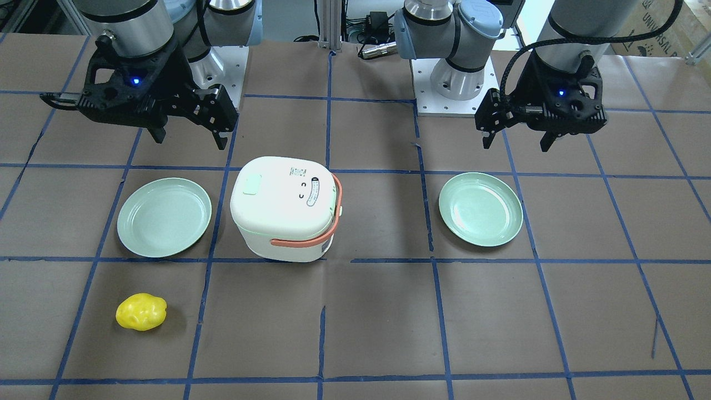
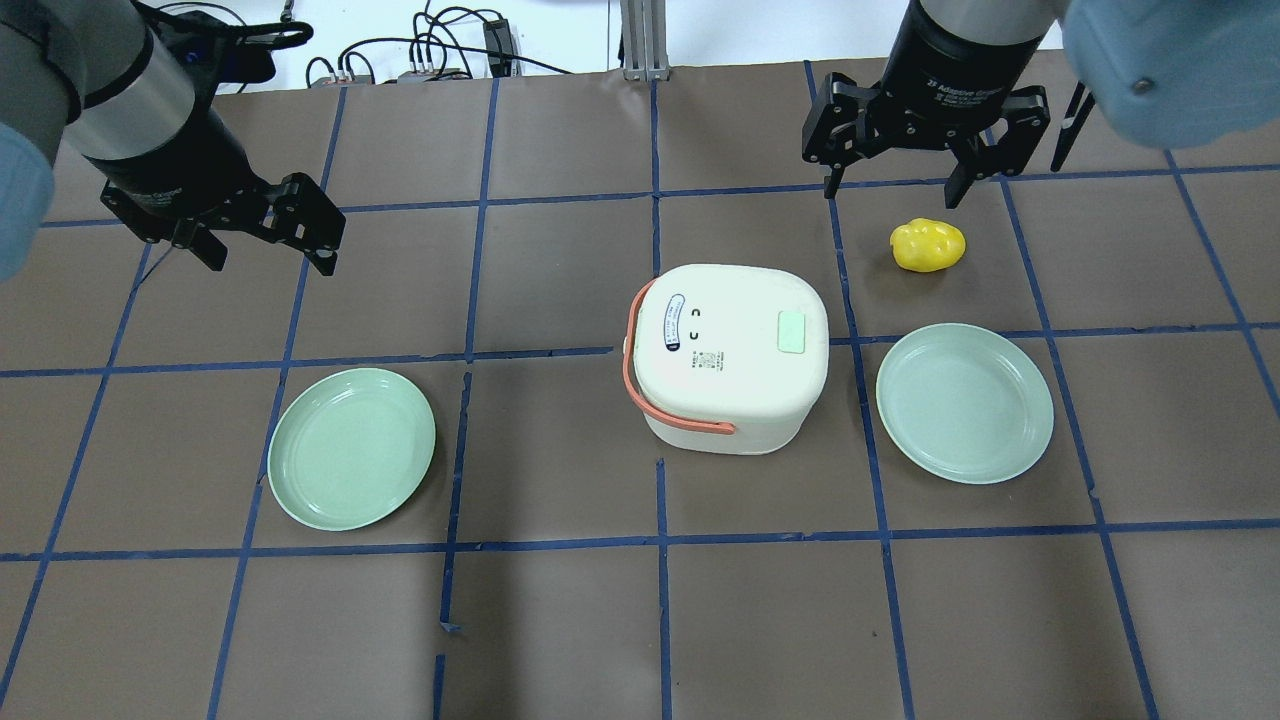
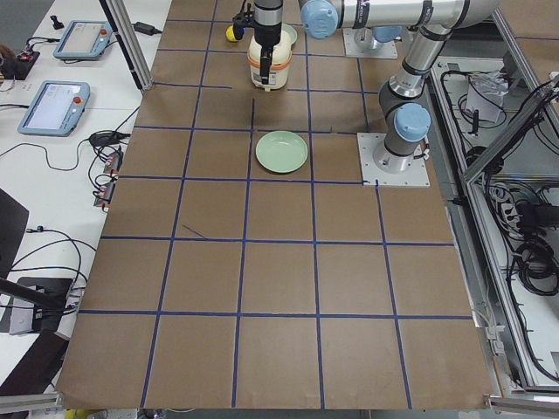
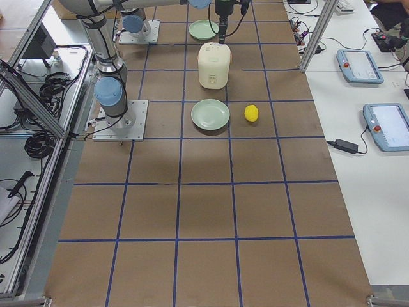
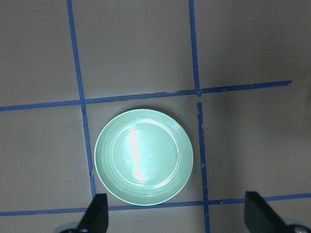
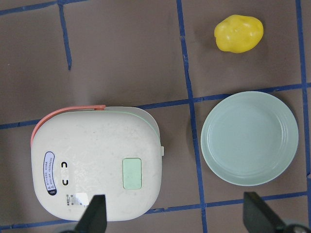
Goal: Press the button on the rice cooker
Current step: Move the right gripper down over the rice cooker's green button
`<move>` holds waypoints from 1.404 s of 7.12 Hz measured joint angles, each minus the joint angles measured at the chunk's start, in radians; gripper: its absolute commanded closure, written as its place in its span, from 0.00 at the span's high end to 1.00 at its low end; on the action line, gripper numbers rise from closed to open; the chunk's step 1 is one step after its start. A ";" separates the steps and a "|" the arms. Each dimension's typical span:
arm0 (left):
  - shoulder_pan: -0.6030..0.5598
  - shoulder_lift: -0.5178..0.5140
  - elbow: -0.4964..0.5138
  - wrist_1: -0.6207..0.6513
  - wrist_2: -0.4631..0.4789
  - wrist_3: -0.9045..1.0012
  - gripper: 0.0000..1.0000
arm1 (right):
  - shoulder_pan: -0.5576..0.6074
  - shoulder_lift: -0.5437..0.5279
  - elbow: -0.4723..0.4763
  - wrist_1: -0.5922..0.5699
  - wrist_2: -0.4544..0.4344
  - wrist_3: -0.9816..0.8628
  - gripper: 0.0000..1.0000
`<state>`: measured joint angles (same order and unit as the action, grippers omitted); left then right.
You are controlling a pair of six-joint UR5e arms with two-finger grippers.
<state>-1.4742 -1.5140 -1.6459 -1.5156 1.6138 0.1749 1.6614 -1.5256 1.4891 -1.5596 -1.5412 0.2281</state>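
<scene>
The white rice cooker with a salmon handle stands at mid-table, lid shut. A pale green button sits on its lid; it also shows in the right wrist view and the front view. My right gripper is open and empty, hovering high above the table beyond the cooker; it shows in the front view and in its own wrist view. My left gripper is open and empty, hovering far to the cooker's left, above a green plate.
A green plate lies right of the cooker. Another green plate lies to the left. A yellow lumpy object lies beyond the right plate. Brown table paper carries a blue tape grid.
</scene>
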 measured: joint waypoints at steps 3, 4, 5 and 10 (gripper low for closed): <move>0.000 0.000 0.000 0.000 0.000 0.000 1.00 | 0.021 -0.035 0.139 -0.116 0.002 0.025 0.24; 0.000 0.000 0.000 0.000 0.000 0.000 1.00 | 0.025 -0.039 0.181 -0.160 0.007 0.028 0.14; 0.000 0.000 0.000 0.000 0.000 0.000 1.00 | 0.031 -0.034 0.201 -0.178 0.020 0.025 0.12; 0.000 0.000 0.000 0.000 0.000 0.000 1.00 | 0.049 0.035 0.210 -0.198 0.045 0.018 0.09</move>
<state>-1.4742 -1.5140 -1.6460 -1.5155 1.6138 0.1749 1.7105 -1.4904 1.6995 -1.7572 -1.4959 0.2458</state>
